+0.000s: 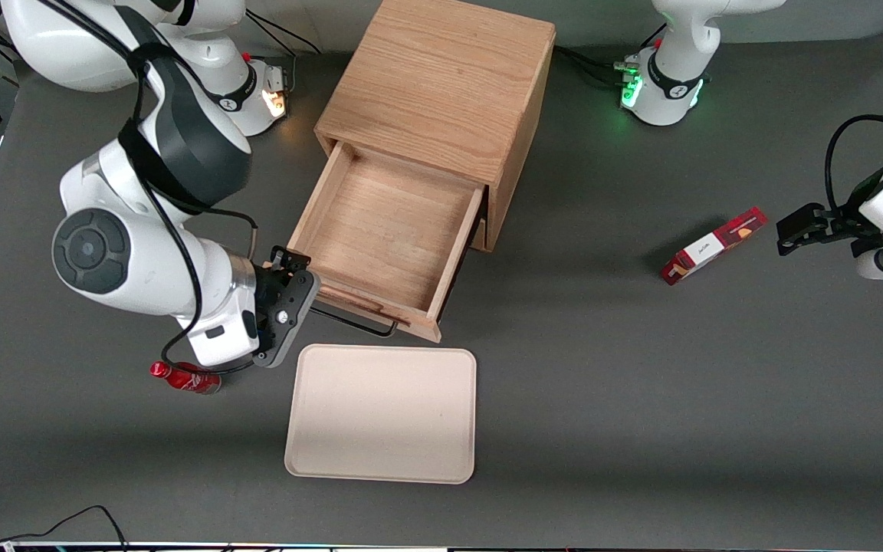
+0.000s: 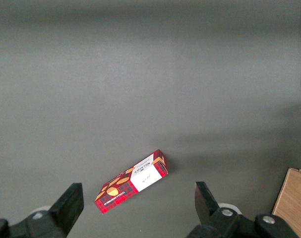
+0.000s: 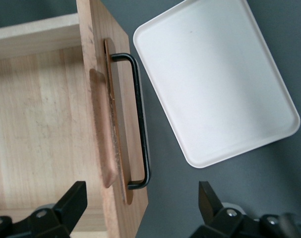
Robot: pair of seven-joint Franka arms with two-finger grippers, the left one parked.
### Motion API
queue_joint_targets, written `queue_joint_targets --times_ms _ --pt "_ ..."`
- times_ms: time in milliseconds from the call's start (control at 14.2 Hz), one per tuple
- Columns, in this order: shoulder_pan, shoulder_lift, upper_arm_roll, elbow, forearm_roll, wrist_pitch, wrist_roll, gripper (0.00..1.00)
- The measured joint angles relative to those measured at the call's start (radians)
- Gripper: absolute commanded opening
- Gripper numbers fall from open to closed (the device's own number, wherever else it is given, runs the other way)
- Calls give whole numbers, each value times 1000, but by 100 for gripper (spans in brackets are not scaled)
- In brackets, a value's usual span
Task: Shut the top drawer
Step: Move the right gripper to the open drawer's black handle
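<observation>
The top drawer [image 1: 388, 230] of the light oak cabinet [image 1: 441, 84] is pulled well out and is empty. Its front faces the front camera and carries a black wire handle [image 1: 357, 326]. My right gripper [image 1: 293, 295] is above the end of the drawer front that lies toward the working arm's end of the table. In the right wrist view the drawer front [image 3: 98, 54], its raised wooden strip [image 3: 103, 129] and the handle [image 3: 140, 119] show between my open fingers. The gripper [image 3: 142, 203] straddles the front's end and holds nothing.
A beige tray [image 1: 380, 414] lies on the grey table just nearer the front camera than the drawer, also in the right wrist view [image 3: 214, 84]. A red bottle [image 1: 185, 377] lies under my wrist. A red box [image 1: 713, 245] lies toward the parked arm's end.
</observation>
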Motion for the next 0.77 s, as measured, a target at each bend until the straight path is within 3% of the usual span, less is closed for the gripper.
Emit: queue_joint_targets --times_ms 775 --pt "-29 123 -2 39 83 25 -26 100"
